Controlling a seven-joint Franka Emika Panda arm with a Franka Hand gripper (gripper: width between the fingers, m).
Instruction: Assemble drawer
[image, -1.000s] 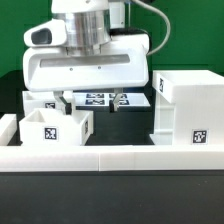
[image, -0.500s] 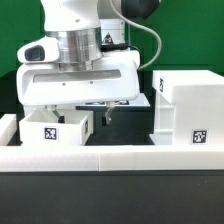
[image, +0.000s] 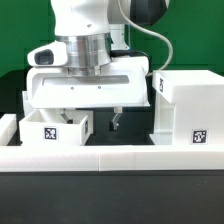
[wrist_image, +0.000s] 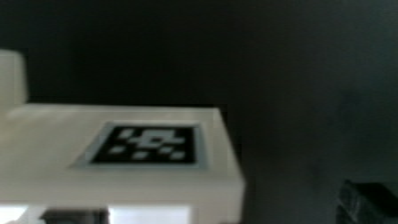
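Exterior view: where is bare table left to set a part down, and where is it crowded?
Bare dark table shows between the small tray and the big casing, behind the low wall; the open gripper seems to hang partly above it. The exterior view's left is crowded: tray and wall blocks stand close together.

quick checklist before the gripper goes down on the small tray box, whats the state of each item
1. gripper open: ok. The fingers are apart with nothing clamped.
2. tray box upright, open side up: ok.
3. Fingers straddling the tray box's wall: cannot tell, because the exterior view does not show depth.
4. casing apart from the tray box: ok, there is a gap between them.
5. Wrist view on target: cannot tell. It shows a tagged white face, but which part it belongs to is unclear.
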